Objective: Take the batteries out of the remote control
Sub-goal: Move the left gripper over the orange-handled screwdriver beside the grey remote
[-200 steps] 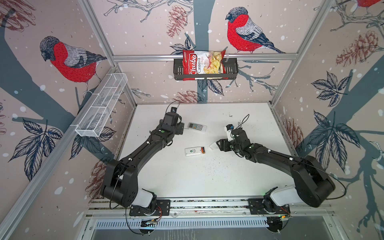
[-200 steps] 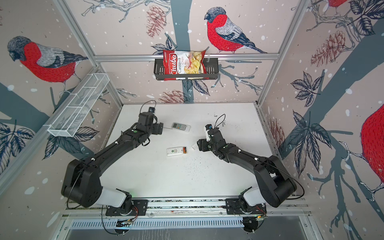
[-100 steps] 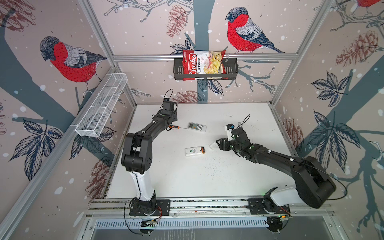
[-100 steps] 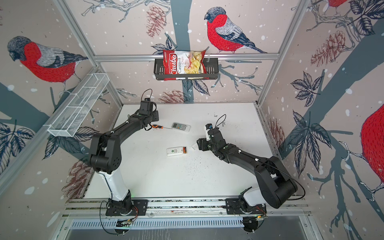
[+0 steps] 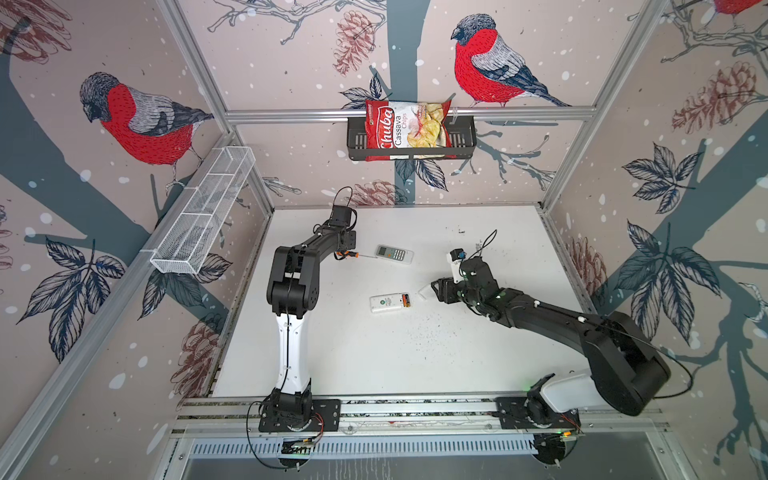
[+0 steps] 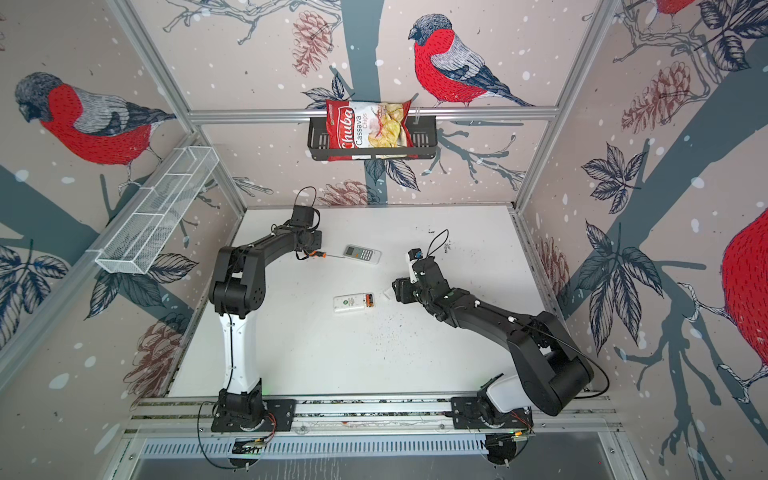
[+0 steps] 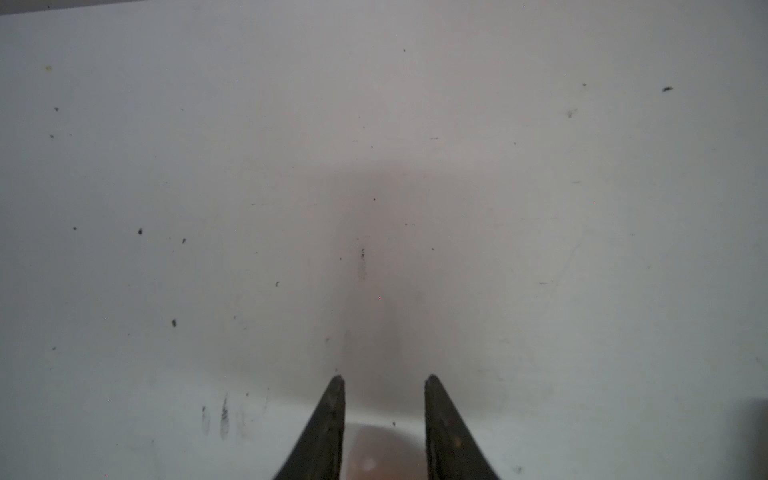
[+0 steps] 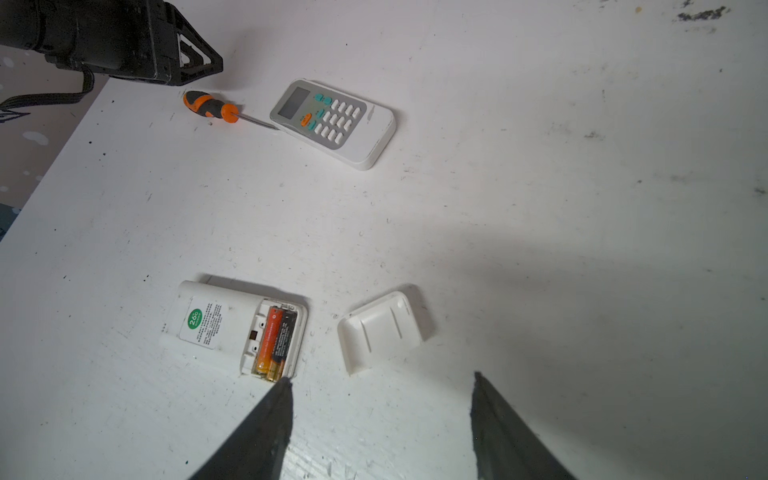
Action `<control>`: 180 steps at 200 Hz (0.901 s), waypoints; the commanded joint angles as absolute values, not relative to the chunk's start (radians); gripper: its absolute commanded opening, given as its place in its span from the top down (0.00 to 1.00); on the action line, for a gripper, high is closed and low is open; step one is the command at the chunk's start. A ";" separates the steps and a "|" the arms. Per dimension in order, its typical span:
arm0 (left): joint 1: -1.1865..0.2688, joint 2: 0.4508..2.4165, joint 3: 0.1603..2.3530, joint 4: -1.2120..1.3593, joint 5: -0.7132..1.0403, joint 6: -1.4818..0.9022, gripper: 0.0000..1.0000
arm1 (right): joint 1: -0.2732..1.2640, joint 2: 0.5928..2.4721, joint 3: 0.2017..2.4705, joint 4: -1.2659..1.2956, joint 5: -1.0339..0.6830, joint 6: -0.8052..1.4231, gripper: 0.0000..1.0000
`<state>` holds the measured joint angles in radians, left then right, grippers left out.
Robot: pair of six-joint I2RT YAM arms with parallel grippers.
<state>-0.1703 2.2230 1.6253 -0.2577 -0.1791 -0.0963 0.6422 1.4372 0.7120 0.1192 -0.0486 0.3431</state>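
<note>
top views / location: two batteries (image 5: 405,299) sit side by side in the uncovered bay of the face-down remote (image 5: 384,303); its cover (image 5: 424,292) lies just beside.
top views / tools: right gripper (image 5: 435,288) low by the cover; left gripper (image 5: 341,254) at the screwdriver (image 5: 349,255), near a second remote (image 5: 394,254).
left wrist / left gripper (image 7: 384,380): narrow gap, blurred orange handle between the fingers; contact cannot be told.
right wrist / right gripper (image 8: 381,377): spread wide, pinching nothing.
right wrist / batteries (image 8: 276,338): one orange, one black, snug.
handling, judged: light, rigid, smooth, prone to roll; likely spring-seated.
hold, judged: lever one end up, then pinch across mid-barrel.
</note>
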 commanded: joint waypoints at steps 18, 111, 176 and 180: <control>-0.168 2.191 1.572 -0.266 -0.156 -0.081 0.71 | 0.646 1.429 0.716 0.132 -0.030 0.339 0.33; -0.182 1.942 1.286 -0.247 -0.088 -0.119 0.72 | 0.656 1.405 0.710 0.138 -0.046 0.346 0.33; -0.258 1.823 1.169 -0.255 -0.081 -0.115 0.61 | 0.667 1.409 0.709 0.144 -0.057 0.349 0.30; -0.264 1.826 1.175 -0.266 -0.085 -0.104 0.58 | 0.668 1.408 0.706 0.146 -0.057 0.350 0.29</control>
<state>-0.2356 1.8370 1.1667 -0.2512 -0.1001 -0.1310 0.6636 1.4120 0.7105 0.1196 -0.0532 0.3431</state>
